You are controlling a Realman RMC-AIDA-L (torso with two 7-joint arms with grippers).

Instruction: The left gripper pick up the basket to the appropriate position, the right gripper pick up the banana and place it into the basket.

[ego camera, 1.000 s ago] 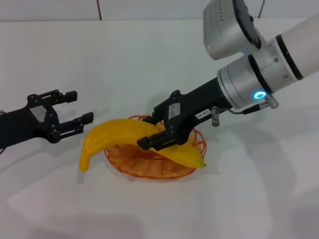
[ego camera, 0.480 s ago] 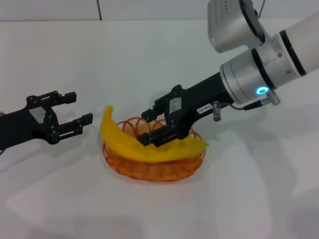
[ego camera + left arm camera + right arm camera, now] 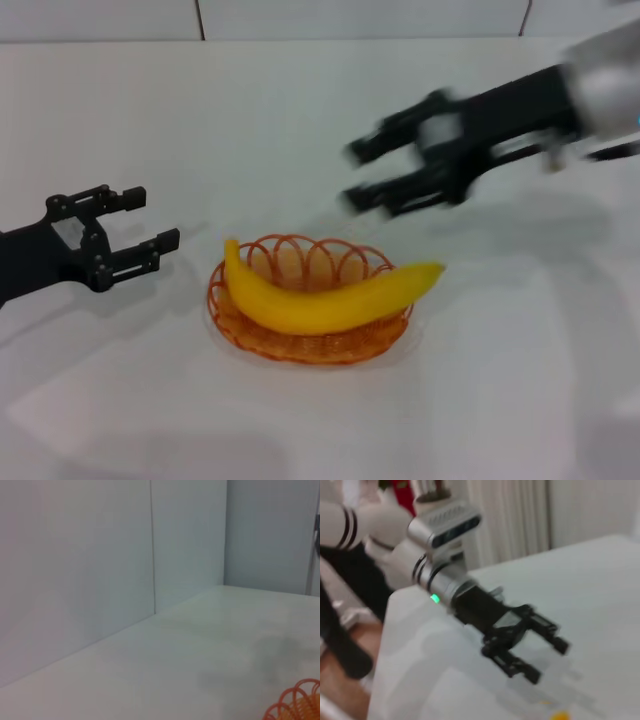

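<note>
The yellow banana (image 3: 320, 300) lies across the orange wire basket (image 3: 250, 335) in the middle of the white table; its right end sticks out over the rim. My right gripper (image 3: 355, 175) is open and empty, raised above and behind the basket's right side. My left gripper (image 3: 150, 220) is open and empty, just left of the basket and apart from it. It also shows in the right wrist view (image 3: 547, 660). A bit of the basket's rim (image 3: 295, 705) shows in the left wrist view.
The white table (image 3: 300, 120) stretches around the basket and ends at a pale wall (image 3: 100, 555) behind. In the right wrist view the left arm (image 3: 435, 570) reaches in over the table's edge.
My right gripper let go of the banana, opened and pulled up and away to the right. The banana settled across the basket. The left gripper hardly moved.
</note>
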